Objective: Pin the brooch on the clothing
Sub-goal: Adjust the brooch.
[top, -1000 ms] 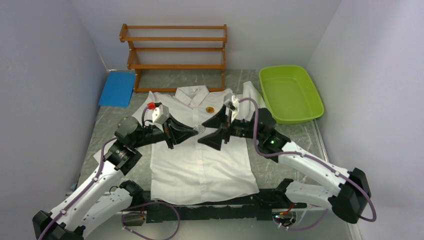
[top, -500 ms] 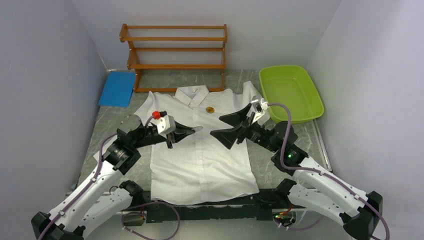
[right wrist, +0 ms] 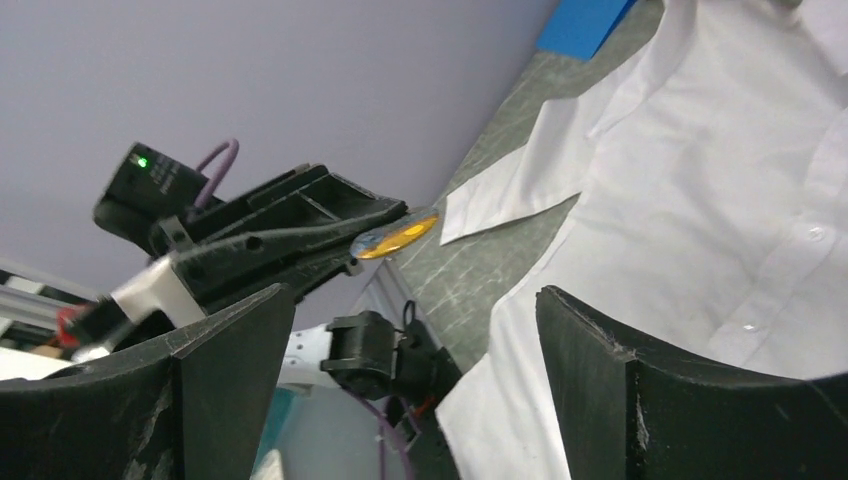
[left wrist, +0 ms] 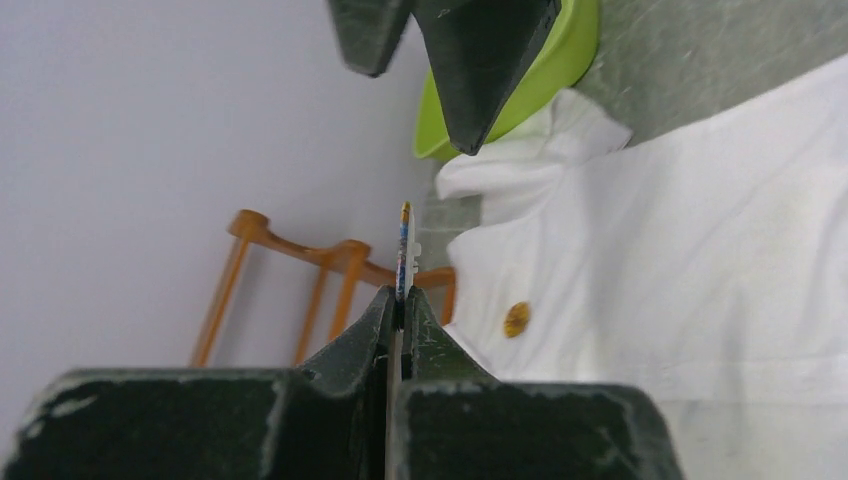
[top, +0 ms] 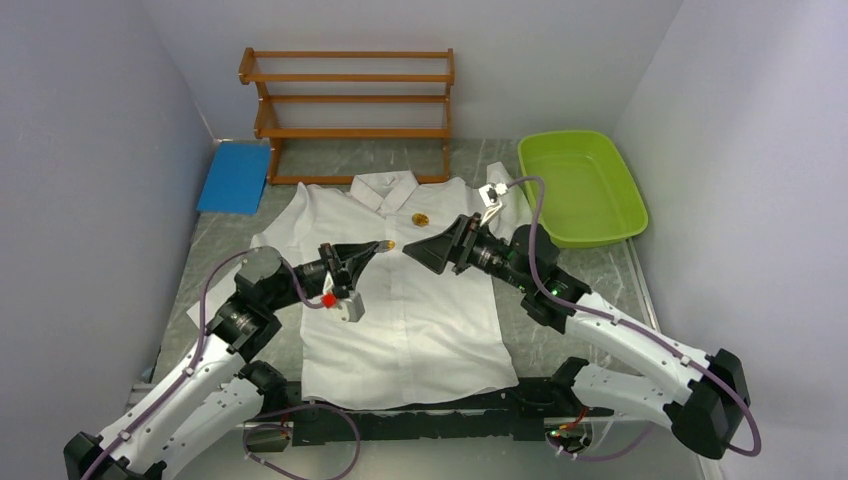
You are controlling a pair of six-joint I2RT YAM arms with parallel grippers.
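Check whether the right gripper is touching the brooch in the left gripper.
Apart. Right wrist view: the brooch, pinched by the left gripper, sits clear of the open right gripper.

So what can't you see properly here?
Face of the brooch: left wrist view shows only its thin edge, pinched in the left claw.
Its pin: too small, top view.
Chest of the shirt: partly covered by the right claw, top view.
The badge on it: too small to read.

white shells, black joints

the left arm (top: 190, 378) and right arm (top: 640, 345) are white shells on black joints, trailing purple cables (top: 207, 300). the left gripper (left wrist: 402, 297) and right gripper (right wrist: 415, 295) have dark wedge fingers (right wrist: 230, 400). a red knob (top: 327, 298) marks the left wrist.
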